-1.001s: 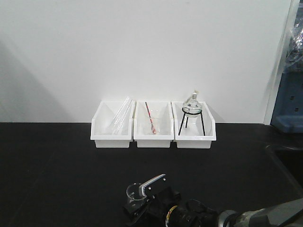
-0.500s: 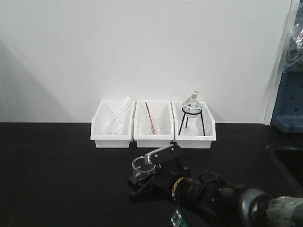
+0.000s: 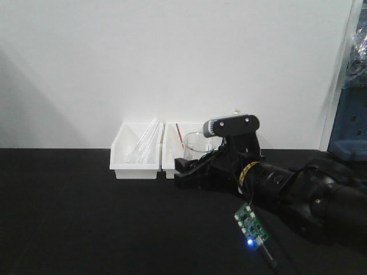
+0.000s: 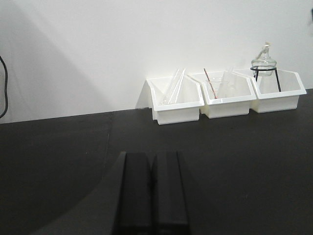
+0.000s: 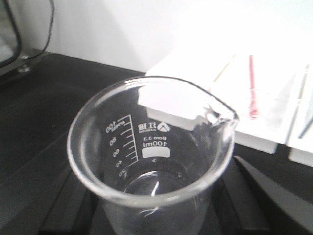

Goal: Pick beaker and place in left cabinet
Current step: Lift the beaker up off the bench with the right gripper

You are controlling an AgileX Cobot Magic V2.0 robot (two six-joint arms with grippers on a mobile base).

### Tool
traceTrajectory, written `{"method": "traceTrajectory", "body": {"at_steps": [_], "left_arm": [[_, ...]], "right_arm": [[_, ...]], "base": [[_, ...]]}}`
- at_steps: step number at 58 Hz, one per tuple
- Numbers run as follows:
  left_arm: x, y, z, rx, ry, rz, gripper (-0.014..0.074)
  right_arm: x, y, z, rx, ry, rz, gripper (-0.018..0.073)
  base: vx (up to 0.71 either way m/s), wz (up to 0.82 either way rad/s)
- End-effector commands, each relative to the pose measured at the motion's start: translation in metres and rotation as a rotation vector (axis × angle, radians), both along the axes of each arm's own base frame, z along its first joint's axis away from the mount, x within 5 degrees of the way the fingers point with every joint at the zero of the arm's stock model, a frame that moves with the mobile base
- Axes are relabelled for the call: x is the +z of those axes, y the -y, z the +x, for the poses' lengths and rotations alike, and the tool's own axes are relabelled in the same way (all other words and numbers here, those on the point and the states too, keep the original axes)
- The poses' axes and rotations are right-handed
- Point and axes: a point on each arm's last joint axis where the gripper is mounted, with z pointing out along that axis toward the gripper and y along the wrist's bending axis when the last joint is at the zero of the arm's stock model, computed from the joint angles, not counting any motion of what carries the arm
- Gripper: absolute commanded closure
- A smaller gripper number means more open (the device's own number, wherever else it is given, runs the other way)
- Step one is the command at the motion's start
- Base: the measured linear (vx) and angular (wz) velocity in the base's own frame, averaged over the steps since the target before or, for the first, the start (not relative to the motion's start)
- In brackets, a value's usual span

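The beaker [image 3: 199, 143] is small clear glass, upright and empty, with a pour spout on the rim. The white print on its wall says 100ml, with a scale beside it that tops out at 100. It's up off the black table [image 3: 69, 217], gripped low down by the right gripper [image 3: 196, 162], right in front of the white bins [image 3: 136, 150].

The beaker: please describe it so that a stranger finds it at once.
Above the black table, before the row of white bins, the right hand holds the beaker upright. It is a clear open cylinder with a pour spout and white printed scale, unlike the long tubes and round flask in the bins.
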Motion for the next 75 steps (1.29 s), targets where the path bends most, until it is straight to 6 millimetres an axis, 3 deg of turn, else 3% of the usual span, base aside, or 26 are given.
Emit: {"method": "traceTrajectory", "body": {"at_steps": [1,13,75], "left_arm": [[0.003,0.000,-0.001,0.001,0.084,-0.022,0.0595],[0.003,0.000,-0.001,0.001,0.084,-0.022,0.0595],[0.003,0.000,-0.001,0.001,0.084,-0.022,0.0595]], "right_arm": [[0.058,0.009,-0.014,-0.021,0.112,0.064,0.0568],[0.082,0.020,-0.019,-0.095,0.075,0.028,0.0568],[0.081,0.020,-0.020,-0.097,0.072,0.025,0.0568]], "base": [[0.00,0.00],[0.00,0.00],[0.00,0.00]]}}
